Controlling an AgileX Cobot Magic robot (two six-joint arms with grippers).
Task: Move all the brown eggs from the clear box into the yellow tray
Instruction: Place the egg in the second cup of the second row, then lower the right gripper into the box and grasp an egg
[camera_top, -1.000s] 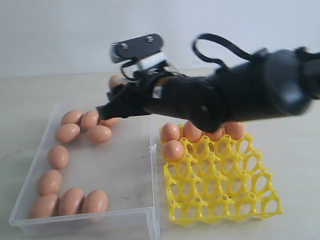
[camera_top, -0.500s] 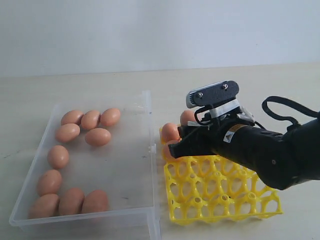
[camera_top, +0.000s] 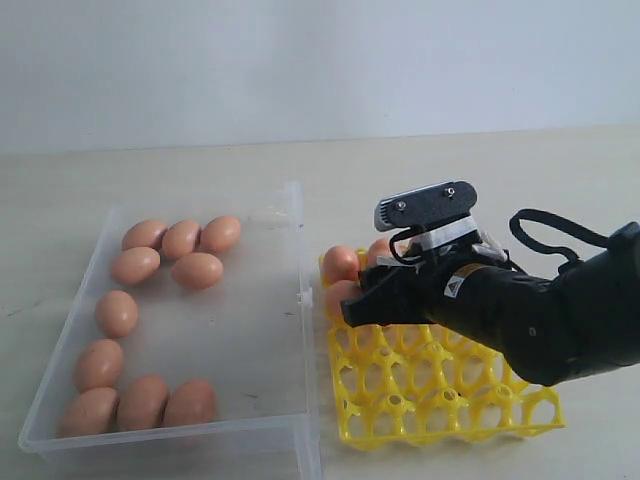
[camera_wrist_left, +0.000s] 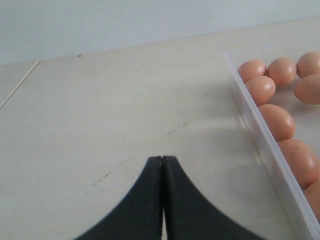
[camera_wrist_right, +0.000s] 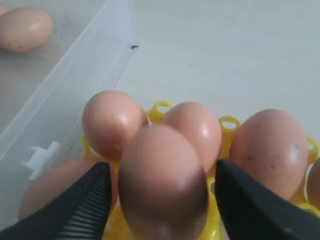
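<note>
**Placing step, right arm**

Between the right gripper's (camera_top: 362, 303) opening black fingers (camera_wrist_right: 85, 200): one smooth oval brown egg (camera_wrist_right: 161, 180), low over the bright yellow openwork plastic tray's (camera_top: 440, 405) far-left cups, seated eggs (camera_top: 340, 264) crowding close. Next, likely: lower into a free cup without knocking those, then finish releasing. Ten more eggs (camera_top: 143, 400) waiting in the clear shallow plastic box (camera_top: 255, 330), left. Empty left gripper (camera_wrist_left: 162, 167), fingers together, beside it.

A bare test bench (lab-like): pale wooden tabletop (camera_top: 150, 170) against a plain white wall (camera_top: 300, 60).
</note>
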